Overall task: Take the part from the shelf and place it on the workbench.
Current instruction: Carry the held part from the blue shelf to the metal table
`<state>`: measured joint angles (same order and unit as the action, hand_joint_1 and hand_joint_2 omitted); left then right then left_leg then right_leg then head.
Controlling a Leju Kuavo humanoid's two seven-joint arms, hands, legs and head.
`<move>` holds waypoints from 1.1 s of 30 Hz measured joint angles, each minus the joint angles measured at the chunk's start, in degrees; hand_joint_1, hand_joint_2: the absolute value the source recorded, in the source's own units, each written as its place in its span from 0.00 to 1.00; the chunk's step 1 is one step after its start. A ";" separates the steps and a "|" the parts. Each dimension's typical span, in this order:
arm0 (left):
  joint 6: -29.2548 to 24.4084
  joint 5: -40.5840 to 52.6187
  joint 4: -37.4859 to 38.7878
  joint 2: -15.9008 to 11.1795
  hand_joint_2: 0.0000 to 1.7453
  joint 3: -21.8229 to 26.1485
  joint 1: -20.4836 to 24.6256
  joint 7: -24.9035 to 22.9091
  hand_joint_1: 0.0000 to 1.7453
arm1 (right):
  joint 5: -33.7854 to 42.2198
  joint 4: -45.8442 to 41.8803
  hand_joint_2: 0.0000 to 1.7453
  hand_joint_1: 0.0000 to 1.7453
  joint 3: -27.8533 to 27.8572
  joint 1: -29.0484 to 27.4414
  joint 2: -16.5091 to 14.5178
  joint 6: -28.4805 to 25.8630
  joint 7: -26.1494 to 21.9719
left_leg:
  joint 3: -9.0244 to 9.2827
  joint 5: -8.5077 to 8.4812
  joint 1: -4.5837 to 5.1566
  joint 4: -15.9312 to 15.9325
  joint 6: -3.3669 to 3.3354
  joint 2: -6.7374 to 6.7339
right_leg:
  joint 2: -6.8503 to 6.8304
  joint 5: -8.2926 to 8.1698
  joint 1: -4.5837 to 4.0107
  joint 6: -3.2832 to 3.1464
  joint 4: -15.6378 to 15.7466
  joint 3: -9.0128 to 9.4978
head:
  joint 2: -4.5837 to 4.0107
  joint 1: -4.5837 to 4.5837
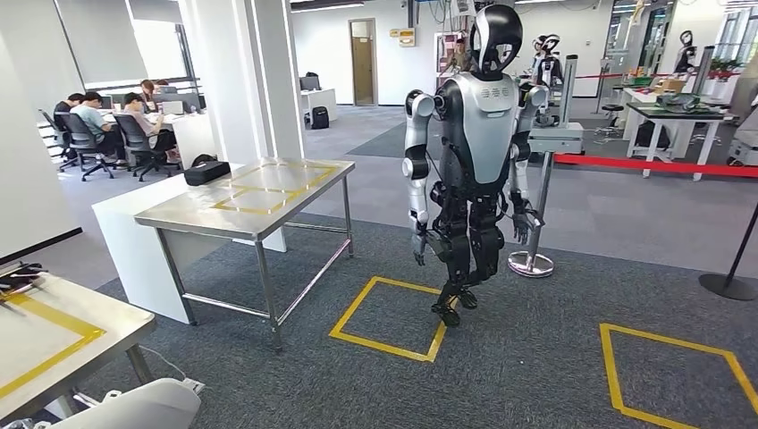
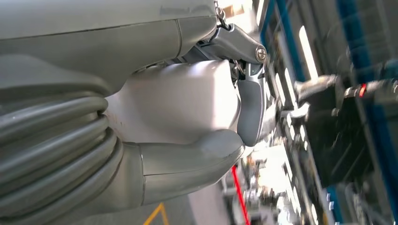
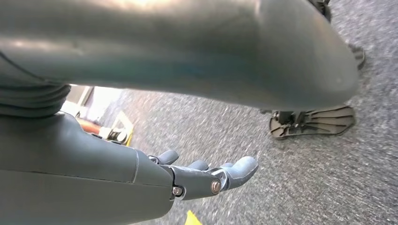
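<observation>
The part [image 2: 178,103] sits right in the left hand [image 2: 220,126]: a smooth, glossy white piece with rounded edges, pressed between the thick grey thumb [image 2: 192,159] on one side and a darker finger [image 2: 251,110] curled over its far edge, so that hand is clamped on it, and in the head view the same white rounded shape [image 1: 134,407] pokes in at the bottom left, off any table; how far the part runs behind the hand I cannot tell. The right hand [image 3: 206,176] hangs low over grey carpet [image 3: 305,187], fingers stretched out and slightly apart, holding nothing and touching nothing. Just beside the white part in the head view is a pale table [image 1: 116,326] marked with yellow tape, a dark tool lying at its far corner. Further ahead stands a steel table [image 1: 179,214] with yellow tape squares on top and a black case [image 1: 206,172] at its back edge. Another humanoid robot [image 1: 474,152] stands on the carpet by a yellow floor square [image 1: 389,317]; red barrier tape [image 1: 652,165] runs behind it, and people [image 1: 98,121] sit at desks far left
</observation>
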<state>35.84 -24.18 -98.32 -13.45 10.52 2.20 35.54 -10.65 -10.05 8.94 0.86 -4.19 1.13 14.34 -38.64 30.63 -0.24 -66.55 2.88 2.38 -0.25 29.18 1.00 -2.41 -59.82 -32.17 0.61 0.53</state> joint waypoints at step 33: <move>-11.43 4.70 2.46 -1.62 1.00 1.41 10.43 -0.22 1.00 | 1.73 -0.02 0.00 0.00 0.76 1.17 -1.96 -1.07 0.09 | 0.46 -2.46 -0.37 2.62 0.00 0.88 | 0.57 -0.74 0.03 0.52 0.29 -0.35 | 0.00 0.04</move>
<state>24.41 -19.48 -95.85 -15.07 11.93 12.63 35.32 -8.92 -10.08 9.70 2.03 -6.14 0.06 14.43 -38.18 28.18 -0.61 -63.93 2.88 3.26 0.33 28.44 1.04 -1.89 -59.53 -32.53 0.61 0.57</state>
